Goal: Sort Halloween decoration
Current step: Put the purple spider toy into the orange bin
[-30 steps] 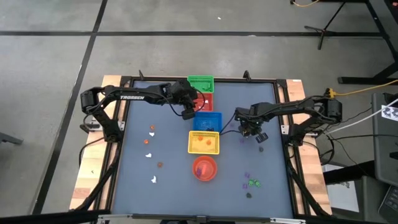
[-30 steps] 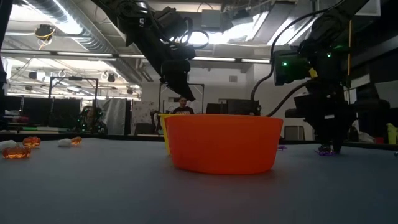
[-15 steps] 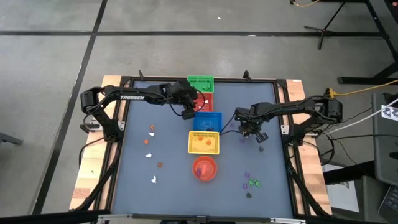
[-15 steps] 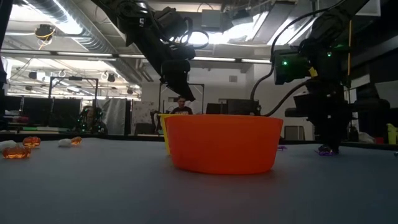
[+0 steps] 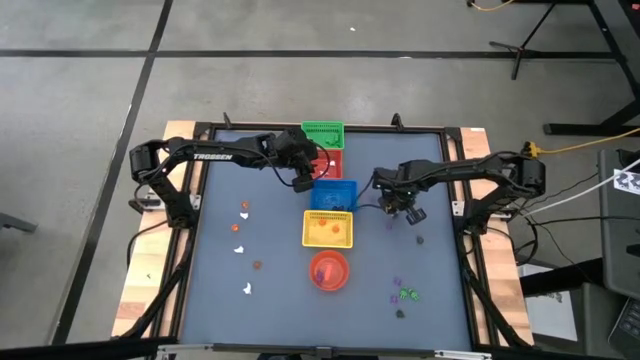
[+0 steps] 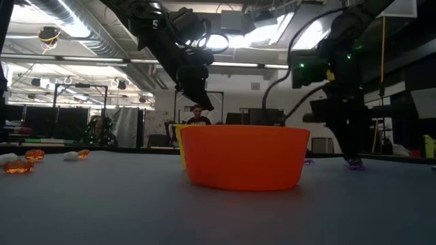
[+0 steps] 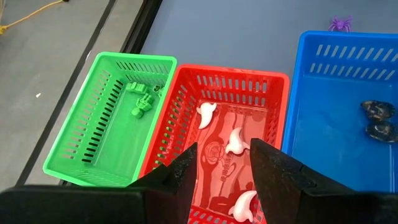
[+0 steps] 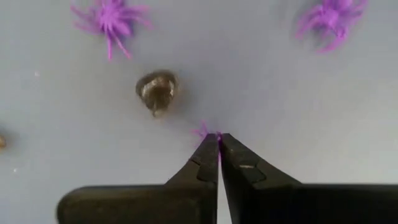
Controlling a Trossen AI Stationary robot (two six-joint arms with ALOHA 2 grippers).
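White ghosts [image 7: 236,142]: three, lying in red basket [image 7: 186,106].
Green trinkets [image 7: 142,99]: in green basket [image 7: 81,118].
Purple spider [image 8: 204,131]: pinched by right claw [image 8: 219,142].

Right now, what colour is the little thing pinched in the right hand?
Purple, a sliver of it peeking past the shut right hand; the right wrist view shows it best.

This is a robot lab in a big, open work hall. The floor [image 5: 90,90] is bare grey concrete with dark lines across it. Silver air pipes [image 6: 75,30] and long strip lights [image 6: 102,60] run under the high ceiling. Cables [image 5: 570,150] trail over the floor beside a stand [image 5: 530,45]. The blue worktop [image 5: 280,290] sits in a metal frame on wooden boards [image 5: 135,300]. Far back in the room, a person [image 6: 197,117] sits among desks and other machines.
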